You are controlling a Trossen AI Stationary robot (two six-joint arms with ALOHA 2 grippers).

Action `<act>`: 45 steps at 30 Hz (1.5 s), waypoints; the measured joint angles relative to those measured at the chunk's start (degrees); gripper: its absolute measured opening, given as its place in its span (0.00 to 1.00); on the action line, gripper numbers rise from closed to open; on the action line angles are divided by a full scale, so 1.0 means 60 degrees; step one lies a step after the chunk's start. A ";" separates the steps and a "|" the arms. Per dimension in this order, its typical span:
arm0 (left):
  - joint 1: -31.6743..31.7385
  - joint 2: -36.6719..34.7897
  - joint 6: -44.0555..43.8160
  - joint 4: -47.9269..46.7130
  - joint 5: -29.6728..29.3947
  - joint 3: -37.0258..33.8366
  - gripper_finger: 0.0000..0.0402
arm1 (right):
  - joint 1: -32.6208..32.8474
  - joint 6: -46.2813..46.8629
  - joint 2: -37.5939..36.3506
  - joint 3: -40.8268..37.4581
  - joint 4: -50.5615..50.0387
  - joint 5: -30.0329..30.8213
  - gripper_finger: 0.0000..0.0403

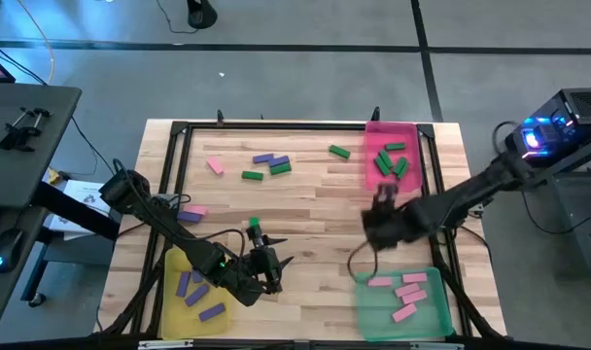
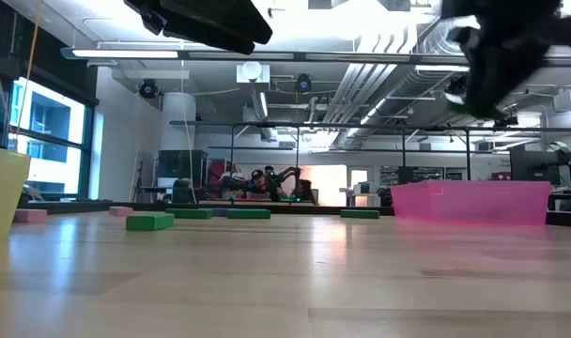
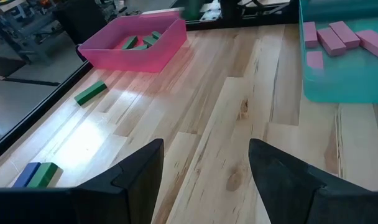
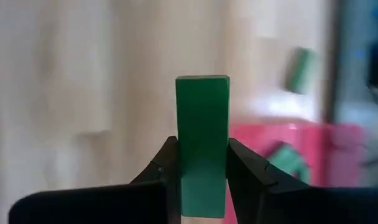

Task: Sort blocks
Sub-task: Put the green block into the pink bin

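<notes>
Presently, a green block stood clamped between the right gripper's fingers, its upper end projecting clear of them. In the high view that gripper hung over the table's right half, just off the near-left corner of the pink tray and on the far side of the green tray.

The pink tray at the far right held several green blocks. The green tray at the near right held five pink blocks. The yellow tray at the near left held four purple blocks.

Loose blocks lay on the bare table. One green block lay at the far edge, just left of the pink tray. Two purple blocks and two green blocks were grouped left of it, toward the far centre. A pink block lay further left. A pink and purple pair lay side by side near the left edge, on the far side of the yellow tray.

The left gripper was near the front edge, just right of the yellow tray. Its fingers stood wide apart with nothing between them, above bare wood.
</notes>
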 joint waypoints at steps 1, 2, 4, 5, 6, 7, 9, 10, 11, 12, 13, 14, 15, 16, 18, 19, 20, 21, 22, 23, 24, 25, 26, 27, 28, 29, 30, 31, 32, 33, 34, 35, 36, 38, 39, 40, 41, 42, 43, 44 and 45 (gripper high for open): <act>0.0000 0.0000 0.0000 0.0000 -0.0002 0.0000 0.56 | -0.0288 0.0150 -0.0337 0.0098 -0.0186 0.0287 0.16; 0.0000 0.0000 0.0000 0.0008 -0.0002 0.0000 0.56 | -0.0644 0.0283 -0.0681 0.0144 -0.0273 0.0525 0.16; 0.0000 0.0000 0.0003 0.0022 -0.0002 0.0000 0.56 | -0.1626 0.0534 -0.1356 0.0094 -0.0331 0.0833 0.16; 0.0000 0.0000 0.0000 0.0022 -0.0002 -0.0002 0.56 | -0.2216 0.0603 -0.1641 -0.0004 -0.0207 0.0935 0.16; 0.0000 0.0000 0.0000 0.0025 -0.0002 0.0000 0.56 | -0.2873 0.0625 -0.1911 -0.0142 -0.0040 0.0912 0.16; 0.0000 0.0000 0.0000 0.0029 -0.0002 0.0000 0.56 | -0.3588 0.0551 -0.2124 -0.0304 0.0173 0.0769 0.16; 0.0000 0.0000 0.0003 0.0031 -0.0002 0.0000 0.56 | -0.5075 -0.0035 -0.2377 -0.0699 0.0949 -0.0005 0.16; 0.0000 0.0000 0.0002 0.0029 -0.0002 0.0000 0.56 | -0.5828 -0.0419 -0.2396 -0.0932 0.1423 -0.0486 0.16; 0.0000 0.0000 0.0004 0.0033 -0.0002 0.0000 0.56 | -0.6567 -0.0810 -0.2370 -0.1188 0.1950 -0.1036 0.16; 0.0000 0.0000 0.0004 0.0033 -0.0002 0.0000 0.56 | -0.7288 -0.1160 -0.2277 -0.1433 0.2447 -0.1569 0.16; 0.0000 0.0000 0.0000 0.0033 -0.0002 0.0000 0.56 | -0.7990 -0.1468 -0.2153 -0.1670 0.2974 -0.2071 0.16; 0.0000 0.0000 0.0000 0.0033 -0.0002 0.0000 0.56 | -0.8622 -0.1689 -0.1981 -0.1883 0.3501 -0.2531 0.16; 0.0000 0.0000 0.0000 0.0033 -0.0002 0.0000 0.56 | -0.9223 -0.1858 -0.1769 -0.2062 0.3921 -0.2900 0.16; 0.0000 0.0000 -0.0014 0.0035 -0.0002 0.0000 0.56 | -0.9758 -0.1919 -0.1527 -0.2217 0.4289 -0.3175 0.16; 0.0000 0.0000 -0.0084 0.0033 -0.0002 0.0000 0.56 | -1.0676 -0.2043 -0.1005 -0.2399 0.4753 -0.3647 0.16; 0.0000 0.0000 -0.0098 0.0035 -0.0002 0.0000 0.56 | -1.1045 -0.2098 -0.0727 -0.2427 0.4874 -0.3846 0.16; 0.0000 0.0000 -0.0142 0.0033 -0.0001 0.0000 0.56 | -1.1349 -0.2117 -0.0467 -0.2445 0.4972 -0.4016 0.16; 0.0000 0.0000 -0.0195 0.0029 -0.0002 0.0000 0.56 | -1.1594 -0.2139 -0.0217 -0.2454 0.5033 -0.4180 0.17; 0.0000 0.0000 -0.0247 0.0029 -0.0002 0.0000 0.56 | -1.1792 -0.2176 0.0027 -0.2457 0.5053 -0.4331 0.18; 0.0000 0.0000 -0.0248 0.0029 -0.0002 0.0000 0.56 | -1.1950 -0.2193 0.0234 -0.2457 0.5063 -0.4452 0.20; 0.0000 0.0000 -0.0248 0.0029 -0.0002 0.0000 0.56 | -1.2058 -0.2196 0.0433 -0.2457 0.5074 -0.4502 0.22; 0.0000 0.0000 -0.0251 0.0029 -0.0002 0.0000 0.56 | -1.2142 -0.2197 0.0614 -0.2457 0.5068 -0.4551 0.23; 0.0000 0.0000 -0.0251 0.0029 -0.0002 0.0000 0.56 | -1.2204 -0.2193 0.0767 -0.2457 0.5060 -0.4569 0.25; 0.0000 0.0000 -0.0254 0.0032 -0.0002 0.0000 0.56 | -1.2247 -0.2176 0.0892 -0.2457 0.5054 -0.4587 0.27; 0.0000 0.0000 -0.0269 0.0041 -0.0002 0.0000 0.56 | -1.2280 -0.2160 0.0979 -0.2457 0.5030 -0.4593 0.29; 0.0000 0.0000 -0.0318 0.0044 -0.0002 0.0000 0.56 | -1.2304 -0.2231 0.1020 -0.2457 0.4996 -0.4609 0.31; 0.0000 0.0000 -0.0369 0.0044 -0.0002 0.0000 0.56 | -1.2324 -0.2338 0.1024 -0.2456 0.4957 -0.4607 0.32; 0.0000 0.0000 -0.0445 0.0040 -0.0002 0.0000 0.56 | -1.2351 -0.2438 0.1002 -0.2411 0.4813 -0.4623 0.34; 0.0004 0.0000 -0.0519 0.0040 -0.0006 0.0000 0.56 | -1.2355 -0.2495 0.0954 -0.2323 0.4579 -0.4674 0.35; 0.0007 0.0000 -0.0572 0.0036 -0.0023 0.0000 0.56 | -1.2355 -0.2535 0.0876 -0.2194 0.4328 -0.4705 0.36; 0.0027 0.0000 -0.0611 0.0033 -0.0024 0.0000 0.56 | -1.2355 -0.2612 0.0776 -0.2024 0.4057 -0.4715 0.37; 0.0059 0.0000 -0.0693 0.0024 0.0003 0.0003 0.56 | -1.2355 -0.2624 0.0663 -0.1823 0.3742 -0.4711 0.37; 0.0111 0.0000 -0.0818 0.0014 0.0063 0.0004 0.56 | -1.2355 -0.2624 0.0525 -0.1621 0.3410 -0.4679 0.37; 0.0287 0.0000 -0.1110 -0.0064 0.0186 0.0004 0.56 | -1.2339 -0.2623 0.0176 -0.1245 0.2796 -0.4568 0.38; 0.0398 0.0000 -0.1231 -0.0176 0.0203 0.0004 0.56 | -1.2296 -0.2609 -0.0059 -0.1088 0.2610 -0.4538 0.38; 0.0524 0.0000 -0.1307 -0.0346 0.0215 0.0004 0.56 | -1.2231 -0.2569 -0.0341 -0.0954 0.2540 -0.4513 0.38; 0.0660 0.0000 -0.1386 -0.0585 0.0246 0.0007 0.56 | -1.2145 -0.2526 -0.0656 -0.0871 0.2543 -0.4481 0.38; 0.0813 0.0000 -0.1463 -0.0842 0.0298 0.0007 0.56 | -1.2012 -0.2521 -0.1007 -0.0821 0.2581 -0.4476 0.38; 0.0996 0.0000 -0.1503 -0.1083 0.0411 0.0007 0.56 | -1.1826 -0.2524 -0.1385 -0.0818 0.2727 -0.4486 0.38; 0.1200 -0.0003 -0.1504 -0.1276 0.0558 0.0007 0.56 | -1.1610 -0.2546 -0.1754 -0.0837 0.2942 -0.4521 0.38; 0.1409 -0.0020 -0.1503 -0.1481 0.0713 0.0007 0.56 | -1.1337 -0.2603 -0.2158 -0.0889 0.3226 -0.4564 0.38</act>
